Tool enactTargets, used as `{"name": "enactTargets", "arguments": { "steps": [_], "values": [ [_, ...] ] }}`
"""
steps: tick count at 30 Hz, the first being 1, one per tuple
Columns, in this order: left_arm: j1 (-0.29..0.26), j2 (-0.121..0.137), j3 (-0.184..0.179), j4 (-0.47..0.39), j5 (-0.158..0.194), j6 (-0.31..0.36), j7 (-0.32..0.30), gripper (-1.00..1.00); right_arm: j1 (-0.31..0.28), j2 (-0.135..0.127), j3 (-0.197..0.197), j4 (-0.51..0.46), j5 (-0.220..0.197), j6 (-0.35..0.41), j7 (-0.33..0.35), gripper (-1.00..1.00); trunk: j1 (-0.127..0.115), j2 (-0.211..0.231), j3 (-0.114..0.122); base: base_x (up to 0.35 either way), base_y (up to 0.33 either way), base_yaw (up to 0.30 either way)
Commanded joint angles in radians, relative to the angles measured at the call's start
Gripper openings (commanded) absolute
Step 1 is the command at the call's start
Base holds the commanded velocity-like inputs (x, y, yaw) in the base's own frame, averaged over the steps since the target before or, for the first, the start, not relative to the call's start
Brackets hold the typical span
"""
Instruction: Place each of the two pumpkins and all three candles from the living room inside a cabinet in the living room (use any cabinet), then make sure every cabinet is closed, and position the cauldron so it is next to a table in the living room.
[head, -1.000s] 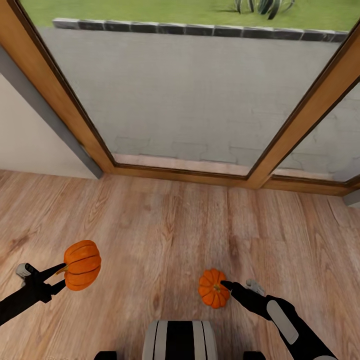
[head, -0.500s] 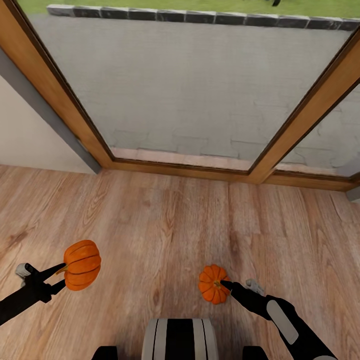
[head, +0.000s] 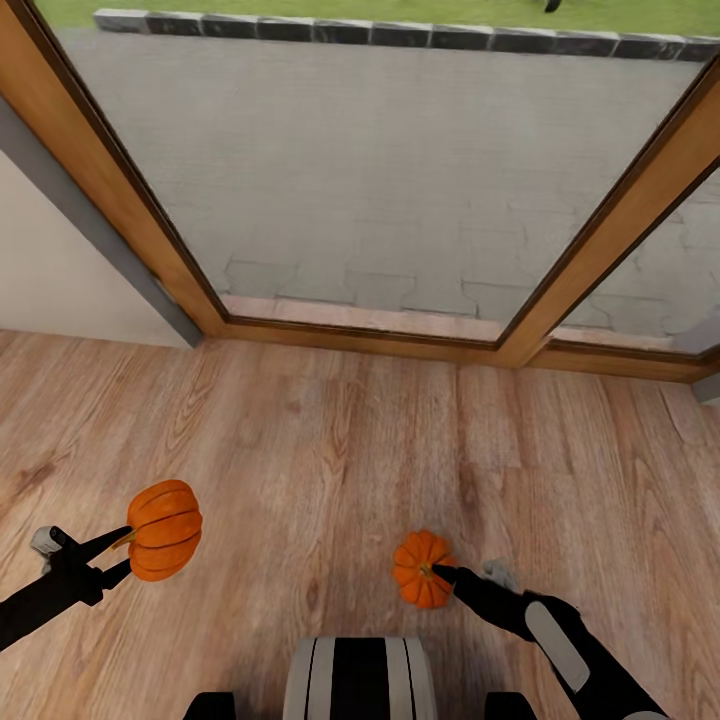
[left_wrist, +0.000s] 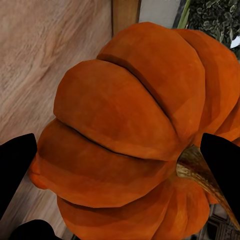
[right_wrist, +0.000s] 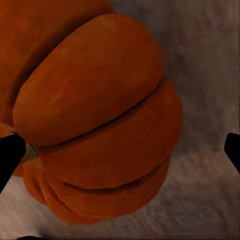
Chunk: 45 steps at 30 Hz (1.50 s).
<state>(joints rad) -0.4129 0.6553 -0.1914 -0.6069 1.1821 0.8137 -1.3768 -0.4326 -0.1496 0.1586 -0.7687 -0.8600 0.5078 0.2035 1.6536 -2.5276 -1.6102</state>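
Both pumpkins hang above the wooden floor. My left gripper (head: 122, 557) is shut on the larger-looking pumpkin (head: 165, 530) at the lower left, pinching it near its stem. The left wrist view has this pumpkin (left_wrist: 125, 135) up close, its brown stem (left_wrist: 197, 170) beside one black finger (left_wrist: 222, 160). My right gripper (head: 442, 574) is shut on the other pumpkin (head: 420, 568) at the lower middle, gripping at the stem. In the right wrist view that pumpkin (right_wrist: 100, 125) sits toward one finger (right_wrist: 9, 152). The candles, cabinet, cauldron and table are out of view.
A tall glass door with a wood frame (head: 350, 340) stands straight ahead, with grey paving outside. A pale wall (head: 60, 280) with a grey trim strip (head: 120, 265) is at the left. My base (head: 358, 680) shows at the bottom edge. Wood floor (head: 330, 440) lies between.
My right gripper has shifted slightly left with its pumpkin. The head view tilted a little a second ago, then held still. The left arm and its pumpkin have not moved.
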Motion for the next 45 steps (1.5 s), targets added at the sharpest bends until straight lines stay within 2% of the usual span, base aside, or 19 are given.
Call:
{"name": "enactTargets", "arguments": {
  "steps": [1, 3, 7, 36, 40, 45],
  "values": [
    [-0.001, 0.001, -0.006, 0.001, 0.007, 0.01, -0.004, -1.0, 0.0, -0.001, 0.01, 0.0, 0.009, 0.001, 0.01, 1.0, 0.0, 0.0, -0.001, 0.0, 0.0, 0.0],
    [-0.001, 0.002, -0.006, 0.001, 0.007, 0.01, -0.004, -1.0, 0.0, -0.001, 0.021, 0.001, 0.01, 0.0, 0.053, 1.0, 0.0, 0.0, -0.001, 0.0, 0.0, 0.0],
    [-0.001, 0.001, -0.006, 0.001, 0.007, 0.01, -0.004, -1.0, 0.0, -0.001, 0.026, 0.003, 0.011, 0.0, 0.08, 1.0, 0.0, 0.0, -0.001, 0.0, 0.0, 0.0],
    [-0.001, 0.002, -0.005, 0.001, 0.009, 0.01, -0.004, -1.0, 0.0, -0.001, 0.025, 0.003, 0.01, -0.002, 0.085, 1.0, 0.0, 0.0, -0.001, 0.006, 0.0, 0.0],
    [-0.001, 0.001, -0.006, 0.001, 0.01, 0.01, -0.004, -1.0, 0.0, -0.001, 0.025, 0.003, 0.01, -0.002, 0.085, 1.0, 0.002, -0.001, -0.016, 0.0, 0.0, 0.0],
    [-0.001, 0.001, -0.006, 0.001, 0.01, 0.01, -0.004, -1.0, 0.0, -0.001, 0.025, 0.003, 0.011, -0.002, 0.086, 1.0, 0.002, -0.001, -0.016, 0.0, 0.0, 0.0]
  ]
}}
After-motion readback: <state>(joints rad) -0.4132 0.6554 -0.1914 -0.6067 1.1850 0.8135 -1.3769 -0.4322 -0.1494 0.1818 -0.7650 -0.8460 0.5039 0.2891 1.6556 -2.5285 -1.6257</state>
